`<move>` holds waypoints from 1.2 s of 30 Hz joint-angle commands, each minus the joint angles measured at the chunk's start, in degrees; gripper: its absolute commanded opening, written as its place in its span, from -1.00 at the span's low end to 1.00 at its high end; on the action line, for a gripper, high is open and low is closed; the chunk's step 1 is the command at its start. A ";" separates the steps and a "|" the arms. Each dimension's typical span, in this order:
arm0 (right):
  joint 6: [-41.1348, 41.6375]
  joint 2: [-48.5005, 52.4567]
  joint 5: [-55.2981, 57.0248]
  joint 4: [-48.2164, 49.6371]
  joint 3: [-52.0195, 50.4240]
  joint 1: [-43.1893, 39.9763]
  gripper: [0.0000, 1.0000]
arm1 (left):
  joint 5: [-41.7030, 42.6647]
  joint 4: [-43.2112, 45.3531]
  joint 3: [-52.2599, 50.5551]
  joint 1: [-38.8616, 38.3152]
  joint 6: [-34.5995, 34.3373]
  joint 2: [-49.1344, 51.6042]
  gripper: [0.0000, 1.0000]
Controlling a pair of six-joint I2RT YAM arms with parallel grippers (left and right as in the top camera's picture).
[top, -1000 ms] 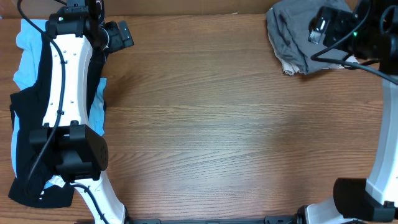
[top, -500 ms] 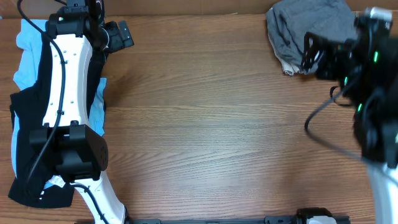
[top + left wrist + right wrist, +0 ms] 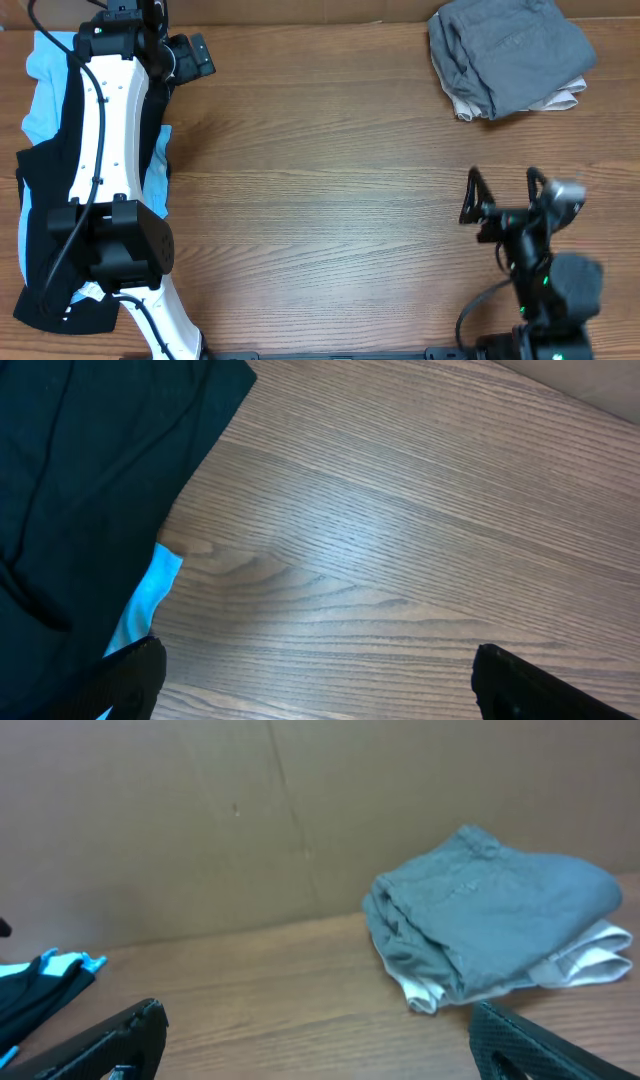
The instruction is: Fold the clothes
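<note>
Overhead: shorts (image 3: pixel 510 55) bunched at the far right corner of the surface (image 3: pixel 330 200); right claw (image 3: pixel 502 190) spread, empty, well short of them.
Left wrist: left claw (image 3: pixel 322 685) spread over bare wood beside black garment (image 3: pixel 80 490).
Right wrist: shorts ahead, off to the right. I'd pinch one top-layer edge, drag to centre, flatten first.

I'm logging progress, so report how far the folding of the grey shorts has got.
Done, apparently: the shorts lie folded in a compact bundle at the far right corner, on a paler garment. In hand: nothing; the right claw and left claw are both open and empty, away from the bundle. Left: seemingly nothing for the shorts.
</note>
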 commanded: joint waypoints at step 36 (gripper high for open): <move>0.17 -19.98 2.56 6.93 -22.53 1.40 1.00 | -0.20 0.02 1.03 -0.20 -0.50 -0.87 1.00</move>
